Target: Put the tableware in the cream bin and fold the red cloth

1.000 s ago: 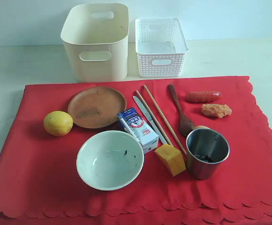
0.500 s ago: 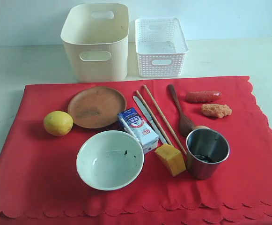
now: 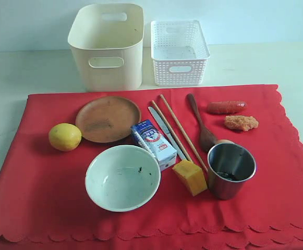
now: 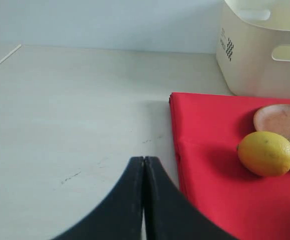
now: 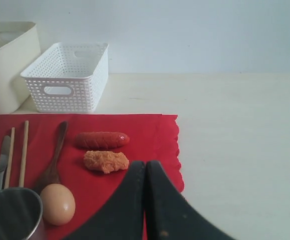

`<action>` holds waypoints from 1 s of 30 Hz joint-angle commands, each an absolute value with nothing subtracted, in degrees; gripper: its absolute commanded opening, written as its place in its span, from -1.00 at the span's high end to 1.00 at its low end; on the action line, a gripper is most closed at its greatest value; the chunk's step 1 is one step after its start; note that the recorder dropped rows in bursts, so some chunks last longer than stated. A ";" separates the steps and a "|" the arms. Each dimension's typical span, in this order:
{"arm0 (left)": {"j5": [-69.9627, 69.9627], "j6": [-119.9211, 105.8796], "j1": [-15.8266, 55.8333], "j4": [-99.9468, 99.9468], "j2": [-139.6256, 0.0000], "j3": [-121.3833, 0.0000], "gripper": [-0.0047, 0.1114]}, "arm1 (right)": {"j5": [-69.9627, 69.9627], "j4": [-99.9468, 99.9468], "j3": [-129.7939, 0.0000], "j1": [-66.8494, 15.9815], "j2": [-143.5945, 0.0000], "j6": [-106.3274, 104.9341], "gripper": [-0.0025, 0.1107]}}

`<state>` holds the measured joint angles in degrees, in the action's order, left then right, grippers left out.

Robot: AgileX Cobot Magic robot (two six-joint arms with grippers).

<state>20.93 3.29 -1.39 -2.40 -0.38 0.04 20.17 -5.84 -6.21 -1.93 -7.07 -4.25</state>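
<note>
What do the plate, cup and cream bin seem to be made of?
Plate: probably wood, matte brown with uneven darker patches. Cup: metal, likely steel, its wall shiny and mirror-like. Cream bin: smooth moulded plastic, judging by its even sheen and cut-out handles.

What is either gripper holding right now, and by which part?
Nothing. The left gripper and the right gripper are both shut empty, each clear of the things on the red cloth.
</note>
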 commanded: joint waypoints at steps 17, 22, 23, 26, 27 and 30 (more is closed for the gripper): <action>20.26 3.13 -1.60 -2.12 0.00 0.00 0.92 | 11.67 -5.35 -27.35 -1.97 -45.68 -4.44 0.96; 20.26 3.13 -1.60 -2.12 0.00 0.00 0.92 | 10.33 -5.35 -30.90 -1.97 -50.75 -4.44 0.96; 20.26 3.13 -1.60 -2.12 0.00 0.00 0.92 | 9.52 -5.35 -31.59 -1.97 -51.75 -4.44 0.96; 20.26 3.13 -1.60 -2.12 0.00 0.00 0.92 | 7.61 -5.35 -33.65 -1.97 -54.65 -4.44 0.96; 20.26 3.13 -1.60 -2.12 0.00 0.00 0.92 | 7.19 -5.35 -34.39 -1.97 -55.37 -4.44 0.96; 20.26 3.13 -1.60 -2.12 0.00 0.00 0.92 | 7.02 -5.35 -36.38 -1.97 -57.27 -4.44 0.96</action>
